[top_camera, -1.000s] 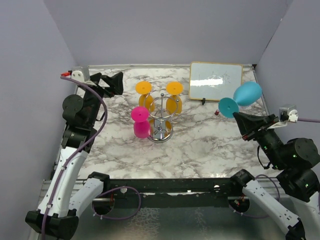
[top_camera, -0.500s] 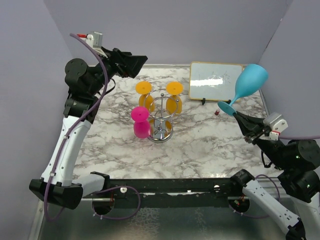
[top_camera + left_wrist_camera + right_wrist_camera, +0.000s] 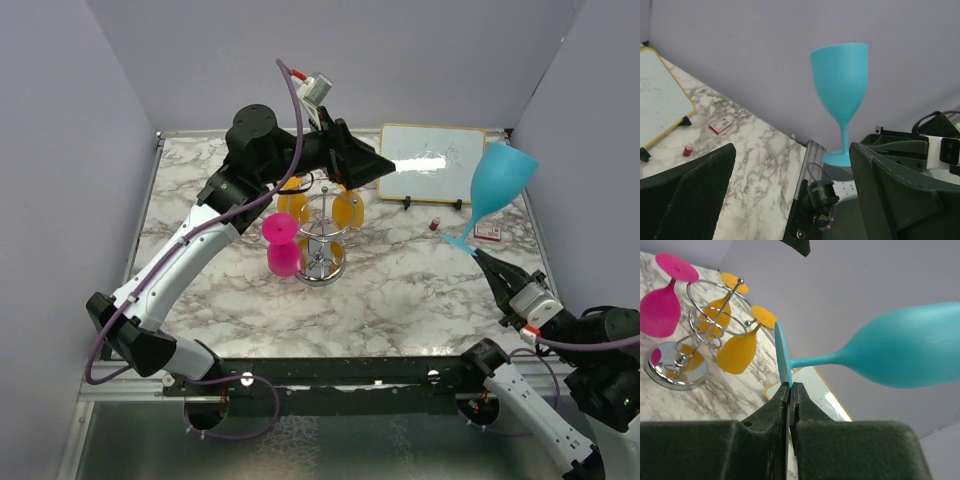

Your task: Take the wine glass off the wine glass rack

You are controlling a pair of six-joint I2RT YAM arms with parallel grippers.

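The chrome wine glass rack (image 3: 322, 240) stands mid-table with two orange glasses (image 3: 345, 208) and a pink glass (image 3: 282, 245) hanging bowl-down on it. My right gripper (image 3: 477, 254) is shut on the edge of the round foot of a blue wine glass (image 3: 499, 176), held upright in the air right of the rack; the right wrist view shows the pinch (image 3: 790, 386) and the glass (image 3: 900, 352). My left gripper (image 3: 383, 166) is open and empty, raised above the rack and pointing right; its wrist view (image 3: 790, 200) looks at the blue glass (image 3: 841, 85).
A small whiteboard (image 3: 432, 162) leans at the back right. A tiny red bottle (image 3: 434, 225) and a small card (image 3: 488, 231) lie in front of it. Grey walls close the table on three sides. The rack base (image 3: 675, 371) shows in the right wrist view.
My left arm has swung up and to the right, from the back left corner to above the rack. My right gripper has drawn back toward me and tipped the blue glass upright.
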